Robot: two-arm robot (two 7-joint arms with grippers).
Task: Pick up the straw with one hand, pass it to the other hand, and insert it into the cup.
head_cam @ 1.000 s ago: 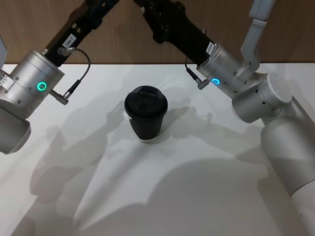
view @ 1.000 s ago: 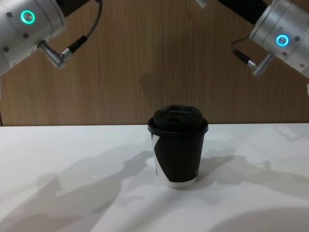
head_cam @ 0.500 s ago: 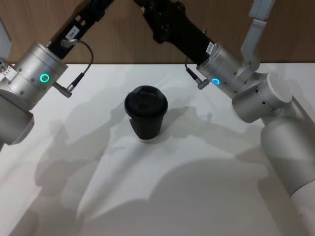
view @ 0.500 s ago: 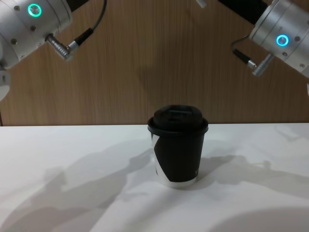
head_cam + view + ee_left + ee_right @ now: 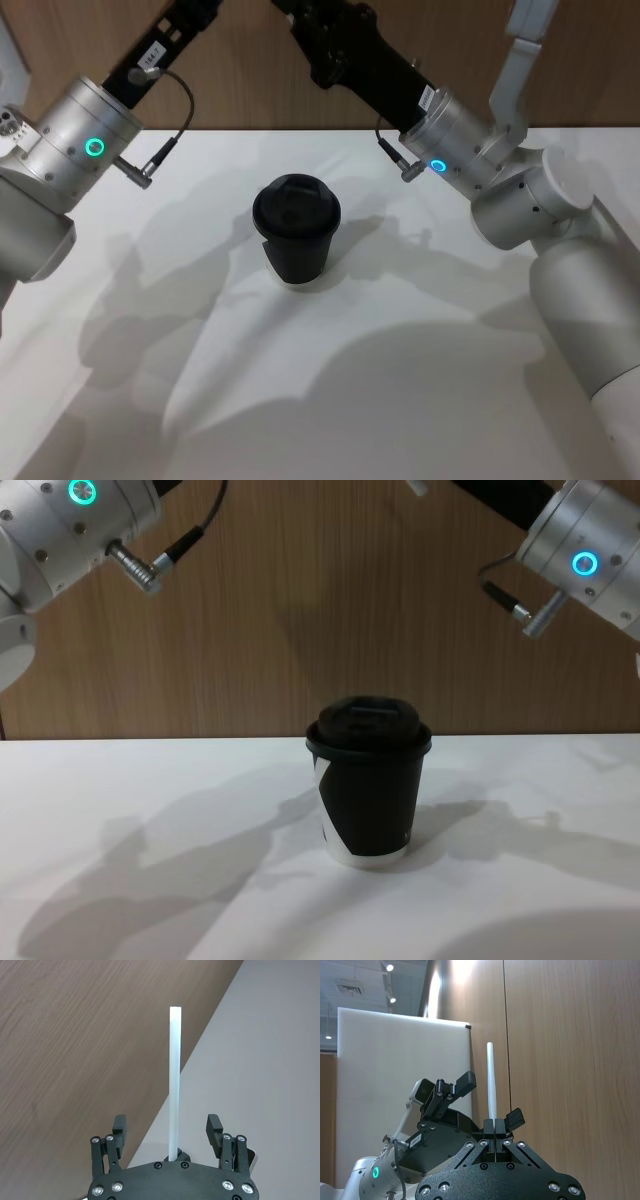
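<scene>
**Right gripper (image 5: pixel 494 1123) clamps the straw (image 5: pixel 491 1080); left gripper (image 5: pixel 166 1121) spread around it**

Right gripper's two fingers are pressed together on one end of the straw, as the right wrist view shows. The white tube runs straight out from the fingertips along the gripper's own line. The left gripper faces it with its fingers (image 5: pixel 214 1127) set wide apart. The straw passes through the gap between them and touches neither. In the left wrist view the straw stands midway between the two fingers, against a wooden wall (image 5: pixel 75 1060) and a plain pale surface.

In the head view the left arm (image 5: pixel 80 150) comes in at the upper left of the frame and the right arm (image 5: pixel 455 140) at the upper right. Both slant toward the top centre, where their black gripper bodies run past the edge. The cup (image 5: pixel 296 238), lid on, stands upright on the table at the centre of the frame, well apart from both grippers and the straw. In the chest view it sits at centre frame, its white patch on the side toward the left edge.
</scene>
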